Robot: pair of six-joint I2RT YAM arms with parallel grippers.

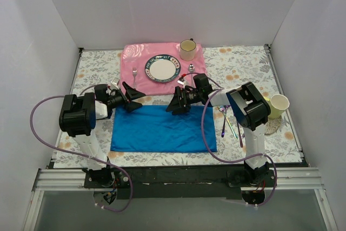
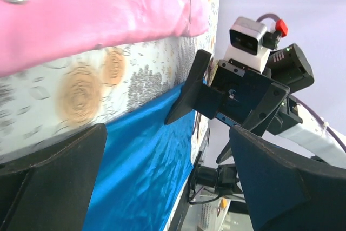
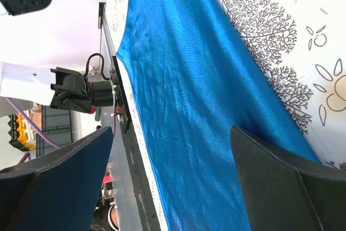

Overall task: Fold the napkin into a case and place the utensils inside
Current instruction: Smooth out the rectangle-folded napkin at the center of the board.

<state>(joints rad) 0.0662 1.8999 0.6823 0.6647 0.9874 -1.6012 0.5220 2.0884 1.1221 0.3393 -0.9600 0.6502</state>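
Note:
The blue napkin (image 1: 162,129) lies flat as a wide rectangle on the flowered tablecloth, near the front edge. No case is in view. The iridescent utensils (image 1: 227,120) lie just right of the napkin, partly under the right arm. My left gripper (image 1: 133,98) hovers open over the napkin's far left corner, nothing between its fingers. My right gripper (image 1: 177,103) hovers open over the napkin's far edge, right of centre, and faces the left one. The napkin (image 2: 146,155) shows through the gap between the left fingers (image 2: 54,177). Under the right gripper (image 3: 173,155) the napkin (image 3: 189,79) is smooth.
Behind the napkin lies a pink placemat (image 1: 132,58) with a plate (image 1: 162,68), a silver fork (image 1: 134,73), a silver spoon (image 1: 190,68) and a cup (image 1: 187,50). A yellow-green cup (image 1: 278,105) stands at the right. White walls enclose the table.

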